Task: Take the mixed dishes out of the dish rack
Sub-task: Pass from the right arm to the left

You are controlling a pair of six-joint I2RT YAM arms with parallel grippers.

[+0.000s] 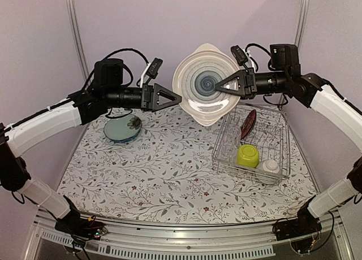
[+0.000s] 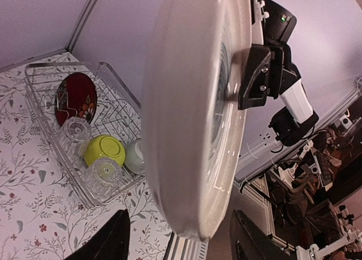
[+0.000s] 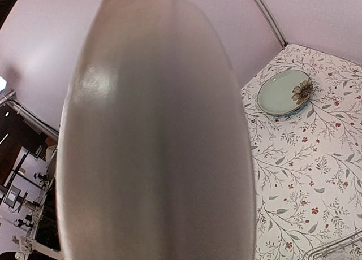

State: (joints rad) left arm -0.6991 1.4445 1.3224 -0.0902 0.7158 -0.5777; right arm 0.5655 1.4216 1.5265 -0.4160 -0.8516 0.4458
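Ringed plate (image 1: 205,85) upright in mid-air between your two arms.
Far left, the blue-green plate (image 1: 121,129) lies on the table (image 1: 169,169). Your left gripper (image 1: 177,98), jaws apart, meets the ringed plate's left rim; your right gripper (image 1: 222,86) clamps its right rim. The rack (image 1: 285,150), right, holds the red plate (image 1: 248,123) and lime bowl (image 1: 248,155).

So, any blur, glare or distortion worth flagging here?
Top external: even light, sharp, soft shadows. Left wrist: the grey ringed plate looms close and its rim is blurred; the dish rack behind is clearer. Right wrist: the plate's back fills most of the frame, out of focus with a glare patch; the pale blue-green plate is sharp.
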